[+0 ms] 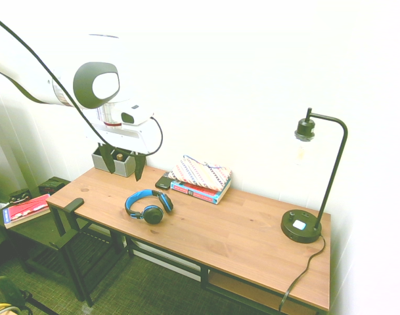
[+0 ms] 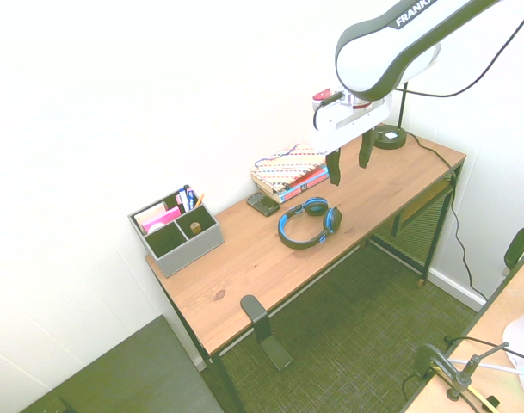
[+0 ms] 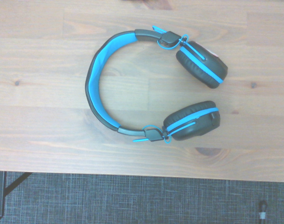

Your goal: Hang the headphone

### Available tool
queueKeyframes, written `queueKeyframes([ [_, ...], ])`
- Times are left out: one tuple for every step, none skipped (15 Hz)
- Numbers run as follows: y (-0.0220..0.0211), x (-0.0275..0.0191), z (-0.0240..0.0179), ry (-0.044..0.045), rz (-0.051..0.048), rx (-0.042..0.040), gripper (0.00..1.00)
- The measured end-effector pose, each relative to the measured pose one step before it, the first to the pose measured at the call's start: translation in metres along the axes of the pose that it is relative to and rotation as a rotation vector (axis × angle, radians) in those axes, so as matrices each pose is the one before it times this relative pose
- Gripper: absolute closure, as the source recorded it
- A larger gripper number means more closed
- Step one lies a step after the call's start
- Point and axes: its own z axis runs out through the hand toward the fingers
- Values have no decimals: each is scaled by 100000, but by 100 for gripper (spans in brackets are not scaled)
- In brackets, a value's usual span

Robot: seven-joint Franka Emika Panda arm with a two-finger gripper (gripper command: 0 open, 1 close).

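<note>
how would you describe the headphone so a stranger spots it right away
Find the wooden desk. The headphone lies flat near its front edge, in front of the books. Nothing else there has a bright blue headband and round black ear cups.

blue headphone [image 1: 149, 206] flat on desk [image 1: 239, 236]

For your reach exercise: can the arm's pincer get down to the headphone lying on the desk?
Probably yes: the open pincer hangs above the headphone, which lies flat on bare desk with nothing over it.
</note>
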Motion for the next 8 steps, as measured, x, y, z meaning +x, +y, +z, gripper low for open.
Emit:
queueKeyframes([
  [-8,12,32,-49,138,-43,0],
  [-17,28,-26,428,69,35,0],
  [-142,49,-89,1115,-255,822,0],
  [-392,-101,-45,1302,-775,1193,0],
  [-665,-388,186,1204,-1378,1040,0],
  [-967,-709,495,943,-1523,807,0],
  [-1222,-969,819,831,-1473,311,0],
  [-1165,-1008,958,748,-1237,-75,0],
])
